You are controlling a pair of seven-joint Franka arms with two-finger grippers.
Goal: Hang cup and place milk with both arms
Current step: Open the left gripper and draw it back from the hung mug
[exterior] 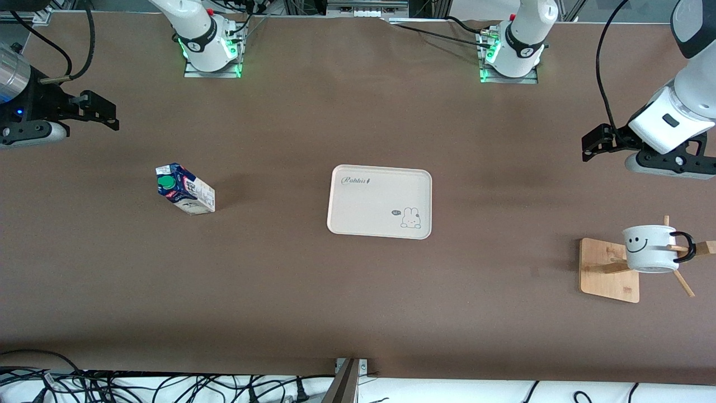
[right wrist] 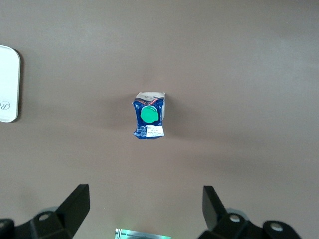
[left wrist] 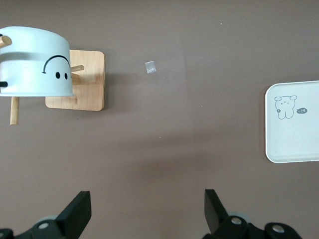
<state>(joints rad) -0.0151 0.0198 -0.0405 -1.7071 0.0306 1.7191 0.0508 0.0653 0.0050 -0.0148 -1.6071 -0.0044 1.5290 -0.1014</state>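
1. Brown worktop [exterior: 358, 291] fills my feed; loose cables run along its edge nearest the front camera.
2. Left arm [exterior: 679, 84] reaches out at its own end of the worktop, wrist bent down. Left gripper [exterior: 594, 143] hangs in the air over bare surface, with the wooden rack nearby. Fingers [left wrist: 77, 211] spread wide, holding nothing.
3. Right arm [exterior: 11, 73] sits at its own end. Right gripper [exterior: 103, 112] is up over bare worktop, clear of the carton. Fingers [right wrist: 75, 204] wide apart, empty.
4. Cup [exterior: 649, 248] hangs on a peg of the wooden rack [exterior: 607, 271], tipped on its side, smiley toward the front camera, black handle looped over the peg.
5. Milk [exterior: 184, 189] stands on the worktop toward the right arm's end, green cap showing, well apart from the tray.
6. White tray [exterior: 380, 184] lies flat mid-worktop, rabbit print in one corner, nothing on it.
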